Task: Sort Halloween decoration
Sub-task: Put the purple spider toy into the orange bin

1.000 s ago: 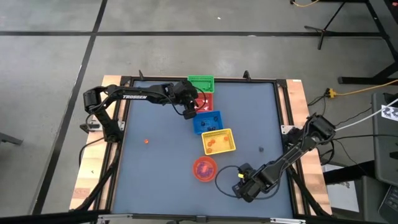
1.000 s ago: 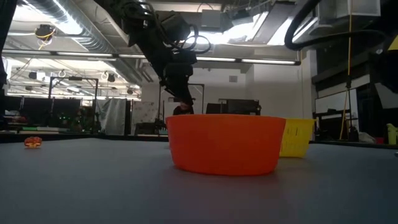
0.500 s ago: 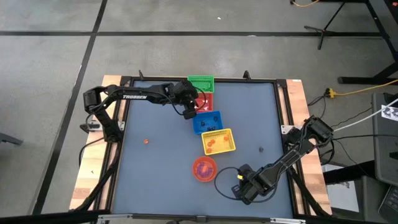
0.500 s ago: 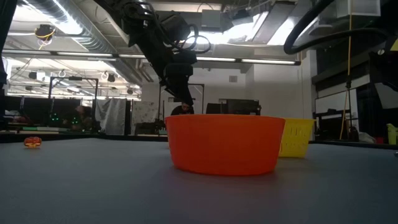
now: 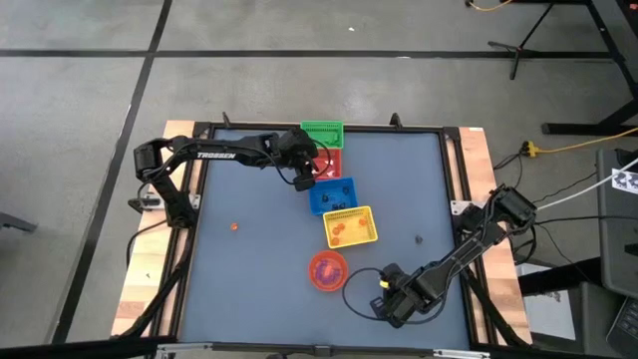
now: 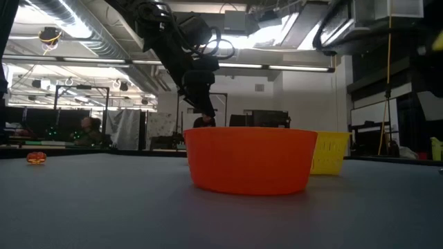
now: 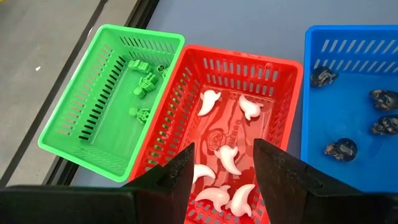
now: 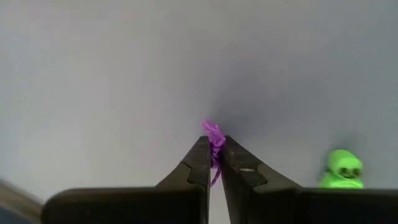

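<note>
My right gripper stands near the table's front right, pointing steeply down and shut on a small purple trinket. A green trinket lies on the table beside it. My left gripper hangs open over the red basket, which holds several white ghosts. The green basket holds green trinkets, and the blue basket holds dark ones. An orange trinket and a dark one lie loose on the table. My right gripper pinches the purple trinket between its two fingertips, coming from above. The trinket's upper part sticks out past the tips. Whether it rests on the table or is lifted, I cannot tell.
The yellow basket with orange trinkets stands right of the table's middle, and the round orange bowl stands in front of it, left of my right gripper. The four baskets run in a slanting row from the far edge.
</note>
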Controlling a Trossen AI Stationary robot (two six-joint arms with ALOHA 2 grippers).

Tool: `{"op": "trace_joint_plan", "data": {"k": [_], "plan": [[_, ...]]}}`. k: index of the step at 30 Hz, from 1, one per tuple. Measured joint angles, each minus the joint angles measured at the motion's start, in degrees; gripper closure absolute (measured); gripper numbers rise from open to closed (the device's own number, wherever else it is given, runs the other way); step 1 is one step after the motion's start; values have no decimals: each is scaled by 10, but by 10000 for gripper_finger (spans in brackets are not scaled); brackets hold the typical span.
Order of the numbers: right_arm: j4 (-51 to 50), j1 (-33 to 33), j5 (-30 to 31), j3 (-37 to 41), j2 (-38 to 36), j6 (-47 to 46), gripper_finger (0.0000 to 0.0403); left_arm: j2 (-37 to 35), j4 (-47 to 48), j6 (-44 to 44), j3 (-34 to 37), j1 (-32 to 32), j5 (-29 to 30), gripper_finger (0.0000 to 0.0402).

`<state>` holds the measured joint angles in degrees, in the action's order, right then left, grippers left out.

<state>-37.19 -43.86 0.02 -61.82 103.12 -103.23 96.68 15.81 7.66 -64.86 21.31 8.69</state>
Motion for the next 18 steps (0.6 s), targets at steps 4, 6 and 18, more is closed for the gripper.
{"op": "trace_joint_plan", "data": {"k": [4, 6, 18], "plan": [[7, 1, 47, 0, -29, 1, 380, 0, 7, 14, -6, -1, 0, 253], [12, 5, 79, -1, -38, 4, 380, 0, 21, 19, -20, -4, 0, 253], [180, 103, 240, -1, -32, 297, 380, -1, 335, 60, -200, -66, 0, 253]]}}
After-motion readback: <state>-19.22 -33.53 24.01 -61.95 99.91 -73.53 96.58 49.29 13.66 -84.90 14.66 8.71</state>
